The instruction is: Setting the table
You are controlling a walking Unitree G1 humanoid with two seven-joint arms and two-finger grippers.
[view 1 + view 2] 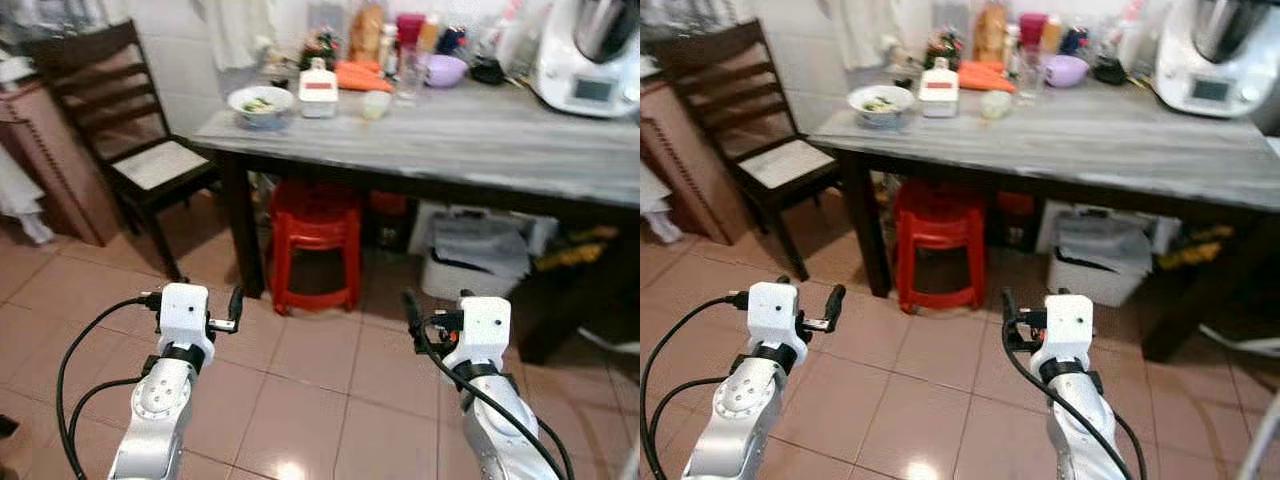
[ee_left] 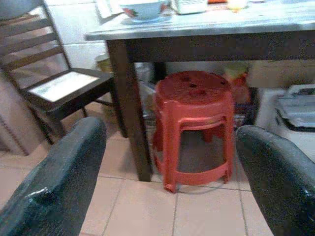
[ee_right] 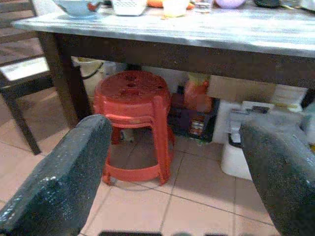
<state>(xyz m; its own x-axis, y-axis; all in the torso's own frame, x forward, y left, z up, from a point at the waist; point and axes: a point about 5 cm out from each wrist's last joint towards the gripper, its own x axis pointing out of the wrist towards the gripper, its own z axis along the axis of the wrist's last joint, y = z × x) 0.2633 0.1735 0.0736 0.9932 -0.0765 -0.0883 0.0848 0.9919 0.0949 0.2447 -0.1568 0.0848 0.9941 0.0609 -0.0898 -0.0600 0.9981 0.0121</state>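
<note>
The bowl (image 1: 260,103) stands on the tabletop (image 1: 470,135) near its far-left corner, with food inside; a white container (image 1: 318,88) sits just beside it at 3 o'clock, and a small pale cup (image 1: 375,104), a clear glass (image 1: 410,72) and a purple bowl (image 1: 446,70) follow further along toward 3 o'clock. A white kitchen machine (image 1: 590,55) occupies the far-right end. The near half of the tabletop carries no dishes. From the robot's stance, the bowl lies at roughly 12 o'clock from the left tool (image 1: 236,306) and at roughly 11 o'clock from the right tool (image 1: 411,308), so the left arm is judged the nearer one for a reach to it. Both tools hang over the tiled floor (image 1: 320,380), well apart from the table edge and just above tabletop height. In each wrist view the two black fingers (image 2: 59,182) stand wide apart with nothing between them: both tools are fully spread and empty. A red stool (image 1: 315,240) sits under the tabletop directly ahead at 12 o'clock, and a dark wooden chair (image 1: 130,140) stands at 10 o'clock beside the table's left end. An approach of the arm is judged necessary before any grasp.
</note>
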